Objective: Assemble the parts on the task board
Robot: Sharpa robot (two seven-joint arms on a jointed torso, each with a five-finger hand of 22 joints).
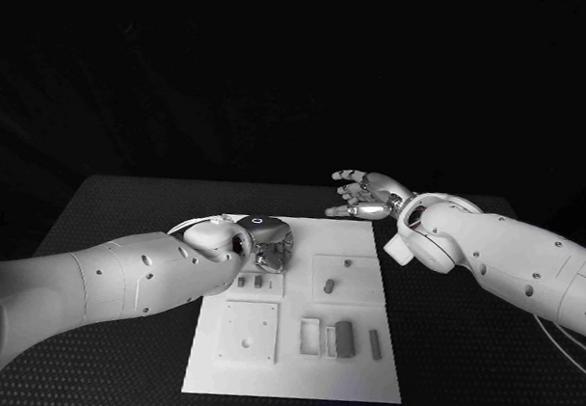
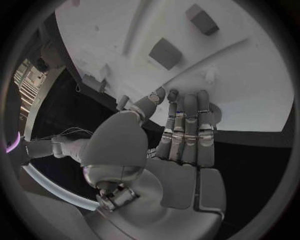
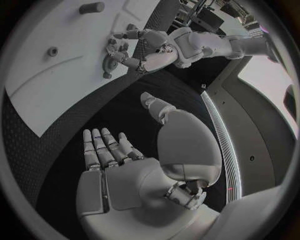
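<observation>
Board (image 1: 295, 358) lies flat mid-surface (image 1: 472, 375), grey parts (image 1: 345, 337) on it. Left hand (image 1: 264, 242) sits over the board's far-left area, fingers (image 2: 187, 125) extended side by side, tips at the board edge, holding nothing. Two blocks (image 2: 165, 52) lie on the board just beyond those fingertips. Right hand (image 1: 366, 195) hovers past the board's far-right corner, palm down, fingers (image 3: 103, 150) apart and empty, black surface beneath them.
</observation>
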